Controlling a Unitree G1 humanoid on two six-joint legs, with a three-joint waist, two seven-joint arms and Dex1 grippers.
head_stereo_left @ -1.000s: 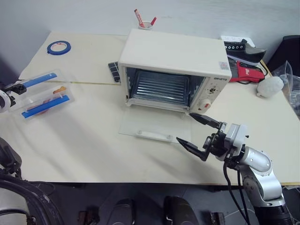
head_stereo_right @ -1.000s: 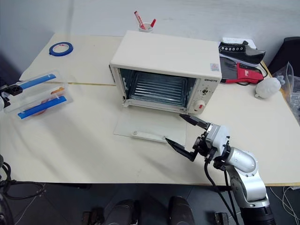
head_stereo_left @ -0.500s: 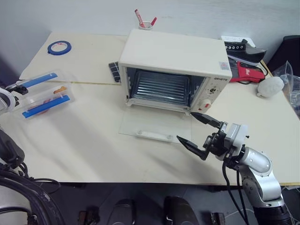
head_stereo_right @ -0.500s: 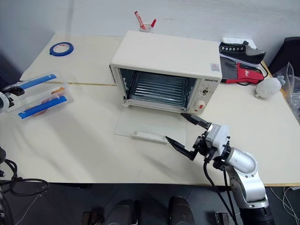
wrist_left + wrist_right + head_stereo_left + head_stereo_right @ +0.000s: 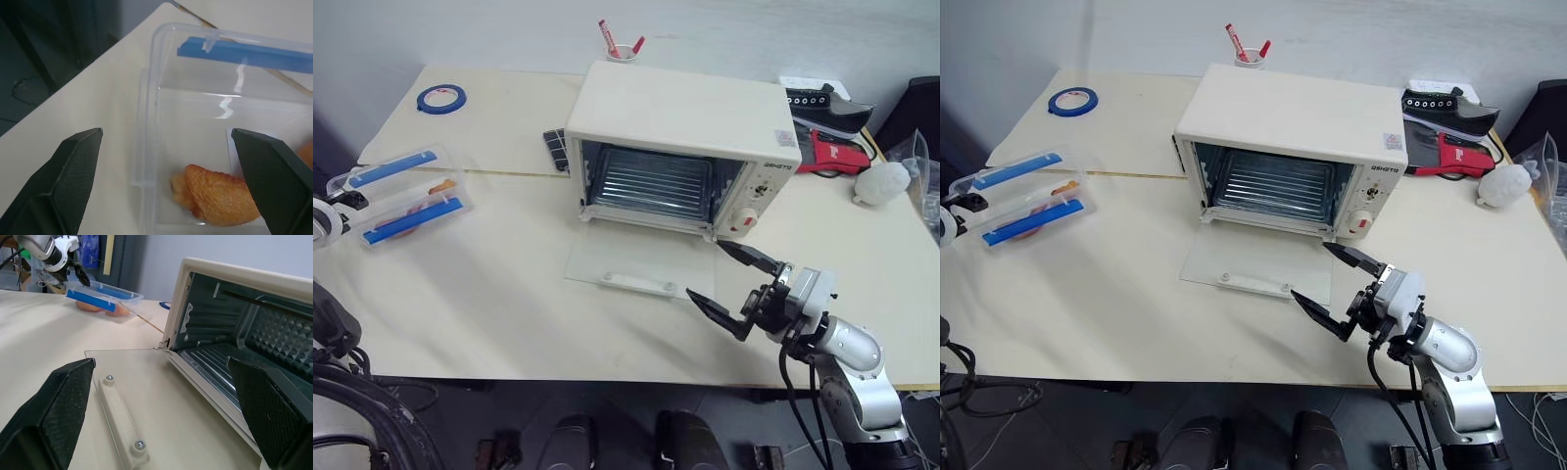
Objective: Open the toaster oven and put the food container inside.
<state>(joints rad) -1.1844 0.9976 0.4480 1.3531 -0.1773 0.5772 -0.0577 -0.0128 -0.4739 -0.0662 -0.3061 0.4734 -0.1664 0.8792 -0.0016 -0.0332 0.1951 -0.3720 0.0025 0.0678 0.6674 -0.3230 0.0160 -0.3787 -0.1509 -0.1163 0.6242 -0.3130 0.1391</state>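
Food container (image 5: 404, 196): sits at the table's (image 5: 489, 294) 9 o'clock edge, well apart from the toaster oven (image 5: 680, 147), which stands at about 12 o'clock with its glass door (image 5: 641, 271) already dropped flat onto the tabletop. So the opening step is done; the step in hand looks like the pick-up of the box.

Left gripper (image 5: 166, 161): jaws spread wide, nothing between them yet. In the left wrist view the two black fingers frame the near corner of the clear box, one finger over bare table outside the wall, the other over the box. Contact: none visible.

Right gripper (image 5: 734, 289): jaws also wide, empty, hovering just in front of the lowered door at roughly 5 o'clock, near the white bar handle (image 5: 120, 428) but apart from it.

Doing the pick well, as I judge it: centre the jaws across the box's short span before closing, grip on the walls and not on the blue side clips (image 5: 416, 208), and keep the box level. Smooth clear plastic may slip in a light pinch.

Contents:
- food container: orange fried-looking pieces (image 5: 220, 196) on the floor of the box, no lid on.
- toaster oven: wire rack (image 5: 649, 183) bare, cavity unoccupied.
- white cup (image 5: 621, 52) behind the oven: red markers upright.
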